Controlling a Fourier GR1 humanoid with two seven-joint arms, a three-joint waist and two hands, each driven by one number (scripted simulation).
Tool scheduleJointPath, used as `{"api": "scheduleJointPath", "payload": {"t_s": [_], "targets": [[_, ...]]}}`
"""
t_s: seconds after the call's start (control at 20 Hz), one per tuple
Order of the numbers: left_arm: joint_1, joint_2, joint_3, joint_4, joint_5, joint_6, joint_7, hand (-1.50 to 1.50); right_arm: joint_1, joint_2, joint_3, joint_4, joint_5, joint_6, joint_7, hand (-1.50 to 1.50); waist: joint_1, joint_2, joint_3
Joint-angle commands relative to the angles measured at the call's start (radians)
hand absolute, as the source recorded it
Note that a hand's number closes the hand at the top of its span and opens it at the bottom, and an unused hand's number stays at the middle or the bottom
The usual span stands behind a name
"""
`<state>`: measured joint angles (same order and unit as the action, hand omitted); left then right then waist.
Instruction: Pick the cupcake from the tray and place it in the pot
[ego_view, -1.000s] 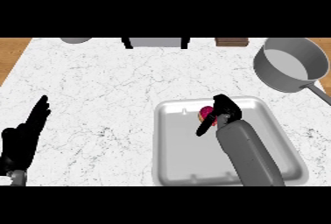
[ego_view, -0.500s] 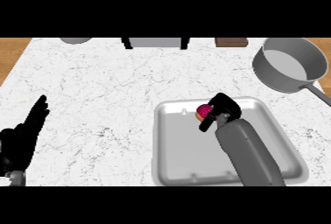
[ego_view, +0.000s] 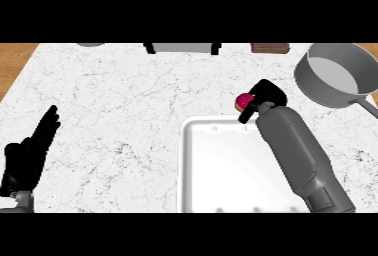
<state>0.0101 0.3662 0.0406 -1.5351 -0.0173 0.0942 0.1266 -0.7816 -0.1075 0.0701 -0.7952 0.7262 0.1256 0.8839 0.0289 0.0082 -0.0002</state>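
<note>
In the head view my right hand (ego_view: 264, 97) is shut on the cupcake (ego_view: 243, 101), a pink-topped cake with a tan base that shows at the hand's left side. Hand and cupcake hang over the counter just beyond the far rim of the grey tray (ego_view: 198, 165). The grey pot (ego_view: 336, 74) stands at the upper right, its handle running toward the right edge, and lies to the right of the hand. My left hand (ego_view: 29, 155) rests open near the left edge, fingers up.
Along the counter's far edge stand a dark-legged grey object (ego_view: 182, 48), a brown block (ego_view: 269, 48) and a grey round thing (ego_view: 90, 44). White marble counter (ego_view: 118, 100) spreads between the tray and my left hand.
My right hand has lifted the cupcake out of the tray and carried it away and upward, toward the pot. The left hand has stayed still.
</note>
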Motion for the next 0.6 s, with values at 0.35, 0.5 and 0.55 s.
{"api": "scheduleJointPath", "payload": {"t_s": [0.35, 0.5, 0.55], "targets": [[-0.024, -0.005, -0.008, -0.019, -0.016, -0.011, 0.026, 0.00, -0.238, -0.078, 0.089, 0.213, 0.277, -0.269, 0.042, 1.50, 0.009, 0.001, 0.000], [-0.018, 0.002, 0.010, 0.007, -0.016, -0.010, 0.013, 0.00, -0.345, -0.121, 0.126, 0.191, 0.367, -0.270, 0.165, 1.50, 0.001, -0.004, -0.001], [0.025, 0.006, 0.017, -0.018, -0.004, -0.017, 0.021, 0.00, -0.315, -0.127, 0.161, 0.148, 0.406, -0.278, 0.191, 1.50, -0.014, -0.015, -0.001]]}}
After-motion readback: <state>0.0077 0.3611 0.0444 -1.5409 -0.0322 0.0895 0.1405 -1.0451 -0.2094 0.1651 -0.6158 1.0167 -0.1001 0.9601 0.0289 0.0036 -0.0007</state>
